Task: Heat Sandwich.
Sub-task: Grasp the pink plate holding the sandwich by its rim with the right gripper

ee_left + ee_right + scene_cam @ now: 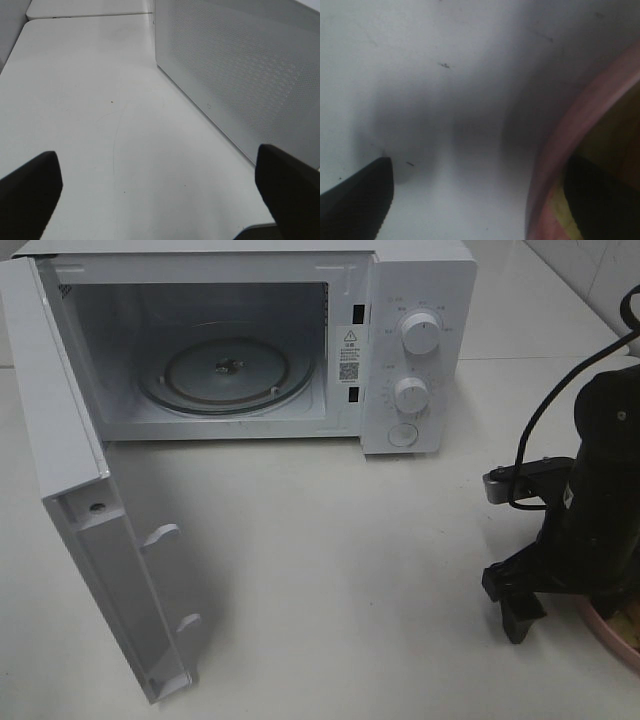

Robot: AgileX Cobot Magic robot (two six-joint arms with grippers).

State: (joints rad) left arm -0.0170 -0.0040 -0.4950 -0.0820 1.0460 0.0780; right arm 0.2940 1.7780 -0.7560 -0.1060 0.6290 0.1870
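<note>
I have the right gripper (480, 200) spread wide and grasping nothing. It stands low over the white table (330, 570), straddling the rim of the pink plate (580, 130). One dark finger (360, 200) sits on the bare-table side of the rim and the other (600, 200) over the plate's inside, so the rim runs through the gap, nearer that second finger. I cannot tell whether either tip touches plate or table. The sandwich (617, 125) shows only as a blurred yellowish patch inside the rim, just beside the finger that is over the plate and not between the two. My left gripper (160, 195) is equally released, its fingers (30, 190) far apart with only bare tabletop between them. A perforated white panel (240, 65) of the microwave runs along just outside the other finger, though I cannot say if it is the door or the side wall. From the high camera the microwave (430, 270) stands well away from the right fingers. Its door (110, 570) is swung fully open and the glass turntable (228, 370) inside is bare.
</note>
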